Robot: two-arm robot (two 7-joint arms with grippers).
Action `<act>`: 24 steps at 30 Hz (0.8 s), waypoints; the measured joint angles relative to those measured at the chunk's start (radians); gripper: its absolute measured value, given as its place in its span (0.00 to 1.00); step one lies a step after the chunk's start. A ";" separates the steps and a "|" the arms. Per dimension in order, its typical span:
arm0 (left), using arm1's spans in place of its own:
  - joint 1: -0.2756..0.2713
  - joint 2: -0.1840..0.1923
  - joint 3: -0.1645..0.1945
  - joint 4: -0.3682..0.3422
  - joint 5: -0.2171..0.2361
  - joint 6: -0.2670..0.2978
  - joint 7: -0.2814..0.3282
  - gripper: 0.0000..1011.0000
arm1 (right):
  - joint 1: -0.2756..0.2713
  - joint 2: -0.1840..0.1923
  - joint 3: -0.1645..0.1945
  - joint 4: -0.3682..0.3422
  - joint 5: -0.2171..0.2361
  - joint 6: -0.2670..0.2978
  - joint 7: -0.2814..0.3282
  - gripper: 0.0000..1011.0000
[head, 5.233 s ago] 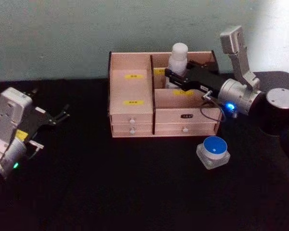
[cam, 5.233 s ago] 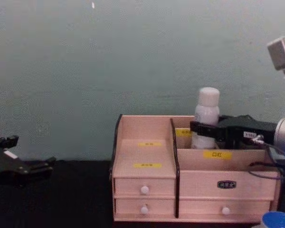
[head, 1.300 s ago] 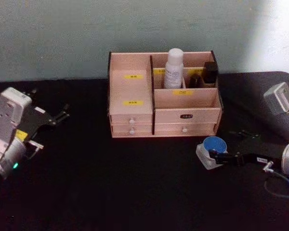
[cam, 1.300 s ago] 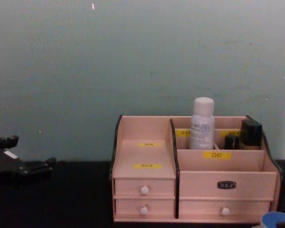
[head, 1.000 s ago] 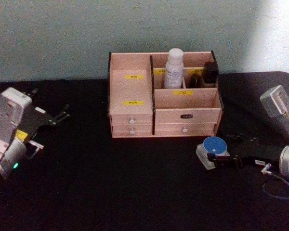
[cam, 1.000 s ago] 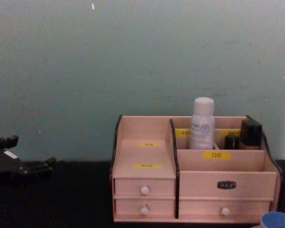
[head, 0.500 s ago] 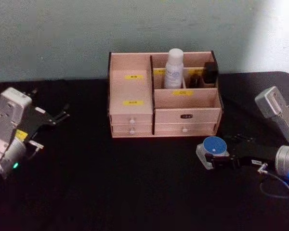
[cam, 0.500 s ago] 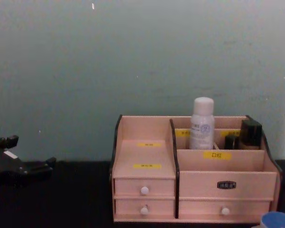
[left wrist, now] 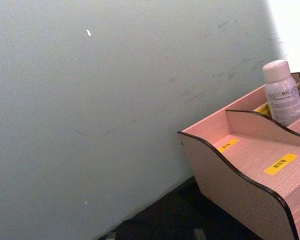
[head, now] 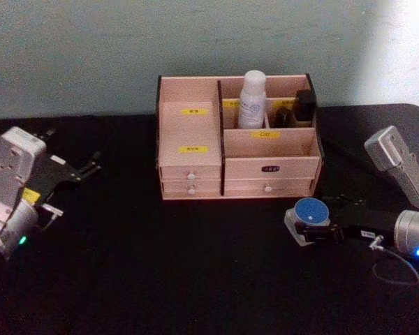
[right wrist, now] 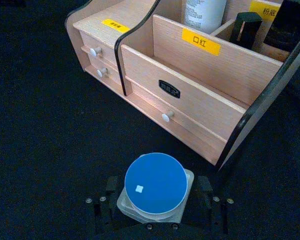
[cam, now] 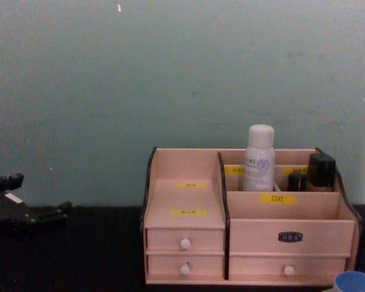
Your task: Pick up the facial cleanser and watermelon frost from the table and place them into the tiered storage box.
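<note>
Since five seconds back the right gripper (right wrist: 156,190) has left the box (head: 269,157), where it was holding the bottle (head: 252,98), and come down to the jar (head: 311,211). The bottle now stands upright in a rear compartment, cap up. The jar sits on the table (head: 195,265) just in front of the box's right end. The right fingers are spread to about the jar's width, one on each side of its clear body, and nothing is lifted (whether the pads already press I cannot tell). To do this grasp well, I judge the jaws should close squarely on the body below the blue lid, centred so the jar cannot twist out, and then rise straight before swinging toward the box. The jar stands upright with its lid facing up. It is squat, so its axis is vertical and it has no real long side to line up with. Off to the left, well apart from the box, the left gripper (head: 91,162) sits parked with its fingers apart and empty.
</note>
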 joint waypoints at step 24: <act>0.000 0.000 0.000 0.000 0.000 0.000 0.000 0.99 | -0.001 0.000 0.001 -0.001 -0.001 -0.002 -0.001 0.87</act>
